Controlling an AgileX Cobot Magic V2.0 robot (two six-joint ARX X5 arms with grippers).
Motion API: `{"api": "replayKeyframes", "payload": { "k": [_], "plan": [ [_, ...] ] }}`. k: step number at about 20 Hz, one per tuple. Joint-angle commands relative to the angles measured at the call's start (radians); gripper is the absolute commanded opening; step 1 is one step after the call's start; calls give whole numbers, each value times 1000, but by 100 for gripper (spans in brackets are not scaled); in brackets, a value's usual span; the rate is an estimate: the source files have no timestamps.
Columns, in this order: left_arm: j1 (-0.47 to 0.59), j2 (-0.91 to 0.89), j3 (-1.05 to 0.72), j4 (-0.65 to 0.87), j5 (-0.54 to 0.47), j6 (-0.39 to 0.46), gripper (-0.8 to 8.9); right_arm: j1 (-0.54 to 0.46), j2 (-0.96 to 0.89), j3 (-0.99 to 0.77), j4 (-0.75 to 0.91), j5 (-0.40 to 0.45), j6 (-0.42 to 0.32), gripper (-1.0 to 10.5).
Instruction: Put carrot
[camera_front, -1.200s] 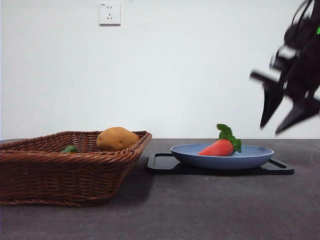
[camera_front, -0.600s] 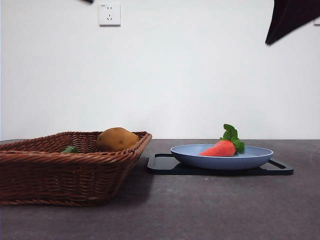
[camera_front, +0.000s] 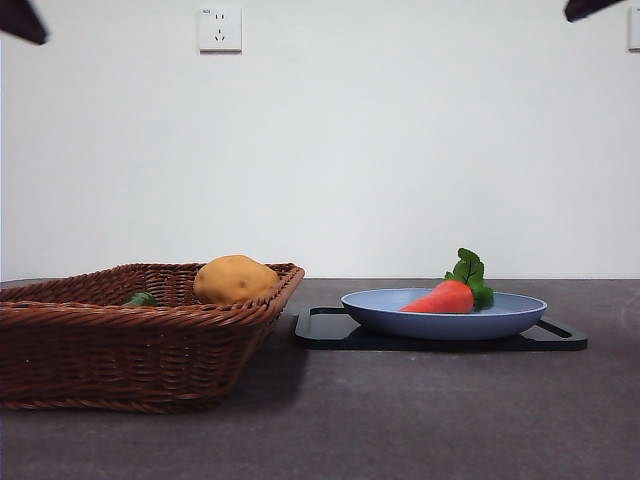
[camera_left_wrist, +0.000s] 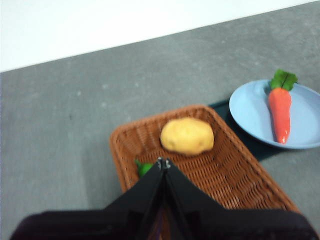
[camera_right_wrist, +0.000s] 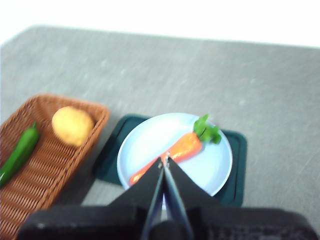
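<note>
The carrot (camera_front: 440, 297) now lies free on the blue plate (camera_front: 505, 318), toward the tabletop's right edge. The right gripper (camera_right_wrist: 163, 162) has risen clear, jaws pressed together and empty, so placing looks finished.

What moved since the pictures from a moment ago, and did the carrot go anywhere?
The right end effector, open beside the plate a second ago, rose away and is now shut high above the blue plate. The carrot lies on that plate, barely shifted. The left end effector hangs shut above the basket. The potato, green pepper and black tray stayed put.
</note>
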Motion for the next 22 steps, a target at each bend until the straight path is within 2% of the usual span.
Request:
{"api": "replayKeyframes", "payload": {
  "k": [1, 3, 5, 7, 19, 22],
  "plan": [
    [-2, -99, -73, -4, -10, -68, 6, 30, -85, -126, 103, 31, 25, 4],
    [-2, -182, -135, -11, -10, -85, 6, 40, -158, -222, 154, 37, 37, 4],
    [-3, -210, -143, -43, -2, -140, 6, 38, -172, -242, 108, 37, 99, 4],
    [-2, -209, -143, -48, -5, -139, 8, 35, -170, -242, 59, 37, 143, 4],
    [-2, -208, -143, -50, -7, -139, 8, 36, -170, -242, 56, 37, 139, 4],
    [34, -309, -143, -65, -4, -118, 8, 36, -170, -242, 57, 37, 139, 4]
  ]
}}
